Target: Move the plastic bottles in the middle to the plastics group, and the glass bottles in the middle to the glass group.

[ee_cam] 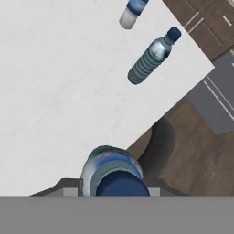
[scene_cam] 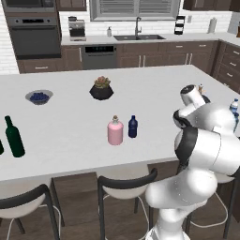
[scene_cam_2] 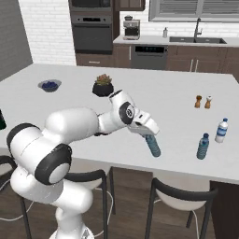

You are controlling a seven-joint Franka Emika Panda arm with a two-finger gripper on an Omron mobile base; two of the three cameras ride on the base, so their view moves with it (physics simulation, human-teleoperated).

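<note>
My gripper is shut on the translucent teal-blue plastic bottle, held tilted just above the white counter near its front edge. In the hand view this bottle sits between the fingers, cap toward the camera. The plastics group stands to the right: a blue ribbed bottle and a blue-capped white one, the same ribbed bottle ahead of the hand. The dark navy bottle and the squat pink glass bottle stand side by side mid-counter. A tall dark green wine bottle stands far left.
Salt and pepper shakers stand behind the plastics group. A potted plant and a bowl of blueberries sit farther back on the island. Stools line the front edge below.
</note>
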